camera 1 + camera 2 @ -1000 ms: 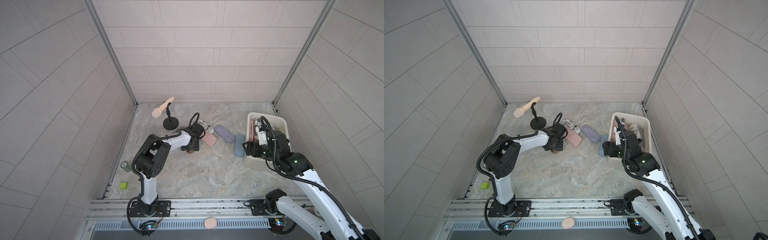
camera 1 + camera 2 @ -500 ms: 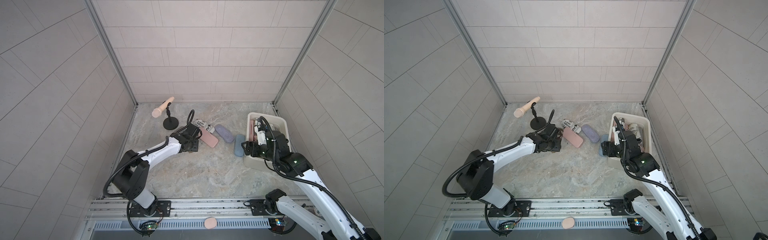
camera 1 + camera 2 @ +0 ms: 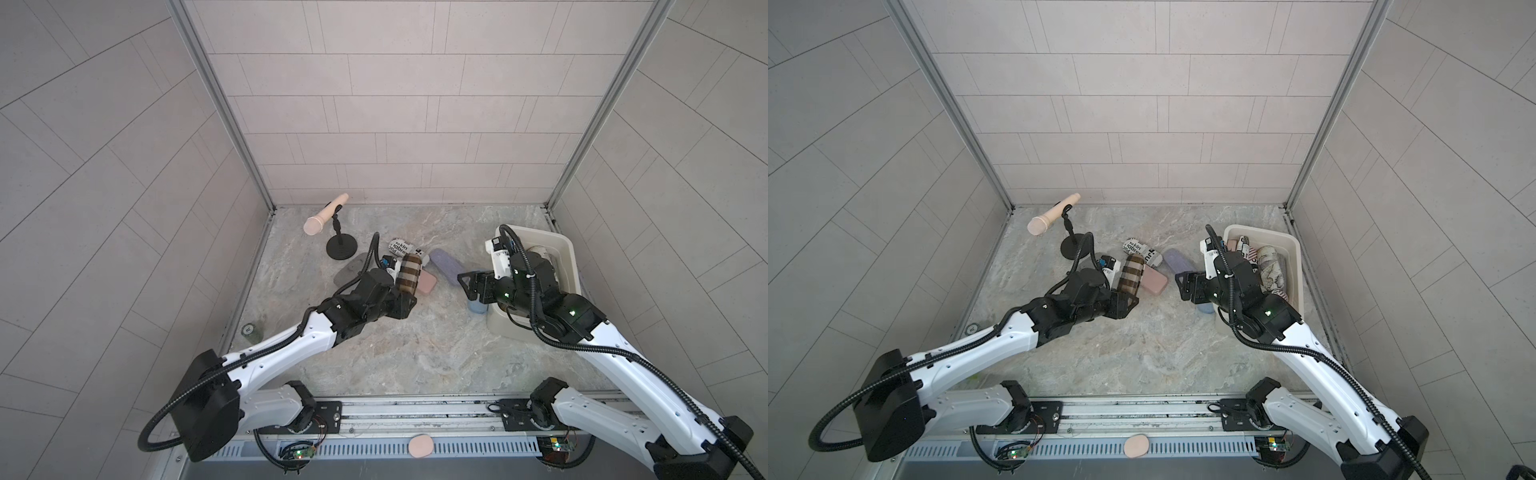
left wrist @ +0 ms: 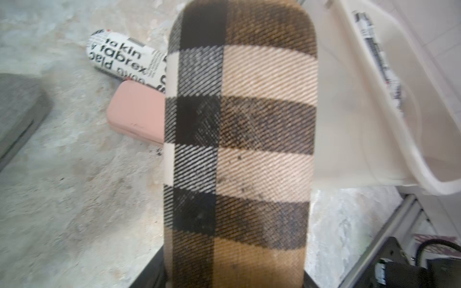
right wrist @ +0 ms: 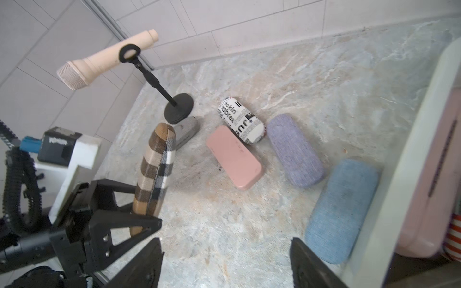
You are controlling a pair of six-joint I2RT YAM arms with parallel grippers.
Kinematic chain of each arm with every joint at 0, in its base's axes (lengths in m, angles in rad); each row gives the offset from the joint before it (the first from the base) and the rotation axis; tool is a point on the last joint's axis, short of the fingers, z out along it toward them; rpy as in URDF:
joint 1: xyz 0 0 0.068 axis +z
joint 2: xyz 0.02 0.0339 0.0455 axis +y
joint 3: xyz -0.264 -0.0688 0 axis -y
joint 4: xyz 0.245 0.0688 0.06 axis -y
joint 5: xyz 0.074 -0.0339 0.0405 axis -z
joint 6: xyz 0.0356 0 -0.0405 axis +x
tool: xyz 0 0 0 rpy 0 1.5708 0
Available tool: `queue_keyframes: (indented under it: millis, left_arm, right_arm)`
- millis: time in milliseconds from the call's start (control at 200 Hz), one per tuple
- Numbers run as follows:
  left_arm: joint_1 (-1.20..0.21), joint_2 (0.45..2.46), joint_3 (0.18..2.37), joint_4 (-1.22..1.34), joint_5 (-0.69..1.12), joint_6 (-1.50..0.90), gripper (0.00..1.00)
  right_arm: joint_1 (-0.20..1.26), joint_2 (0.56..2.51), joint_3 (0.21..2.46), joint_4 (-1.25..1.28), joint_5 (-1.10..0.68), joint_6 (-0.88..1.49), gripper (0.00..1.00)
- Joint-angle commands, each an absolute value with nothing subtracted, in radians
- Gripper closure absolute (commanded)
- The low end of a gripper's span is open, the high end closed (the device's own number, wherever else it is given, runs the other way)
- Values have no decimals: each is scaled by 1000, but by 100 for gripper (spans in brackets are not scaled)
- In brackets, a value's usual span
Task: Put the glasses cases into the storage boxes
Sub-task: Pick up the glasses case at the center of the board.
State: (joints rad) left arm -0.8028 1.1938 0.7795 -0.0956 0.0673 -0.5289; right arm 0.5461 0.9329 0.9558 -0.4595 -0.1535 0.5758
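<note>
Left gripper [image 3: 405, 296] was clamped on one end of the beige plaid case [image 3: 409, 272], which stood on its edge with most of its length sticking out past the fingers. In the right wrist view the plaid case [image 5: 157, 169] appeared to be clear of the marble tabletop [image 3: 415, 353]. It was well apart from the storage box [image 3: 570, 249], with other cases lying between them.

Right gripper [image 3: 466, 286] hung with its jaws spread wide and nothing between them, just off the near corner of the storage box, pointing toward the left arm. In a top view the light blue case [image 3: 477, 306] lay almost under it, close against the box's outer wall.

Four more cases lay on the tabletop:
- the pink case [image 5: 234, 157], flat, just beside the held one in both top views
- the newspaper-print case [image 5: 240, 123], touching the pink one's far end
- the lavender case [image 5: 294, 149], between the pink case and the light blue one
- the grey case [image 5: 187, 132], by the foot of the microphone stand [image 5: 178, 111]

Several cases were already inside the box in a top view — a printed case [image 3: 1271, 270] among them — though the right arm hid part of the interior. A pink microphone [image 3: 324, 214] sat on the stand near the back wall.
</note>
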Motion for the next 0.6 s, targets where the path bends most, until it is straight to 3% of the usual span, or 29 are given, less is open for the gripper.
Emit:
queue_keyframes:
  millis: [0,455,595]
  left_arm:
    - [-817,1157,757,86,69,-568,45]
    - [-853,1150,722,210,141,-601,45]
    - [-853,1124,710,211,134,-606,45]
  right_arm:
    - [566,948,967,-344,-147,665,19]
    - [690,1112,1026,-188,-138,746,17]
    - [711,1184,1049,-150,-139,777,23]
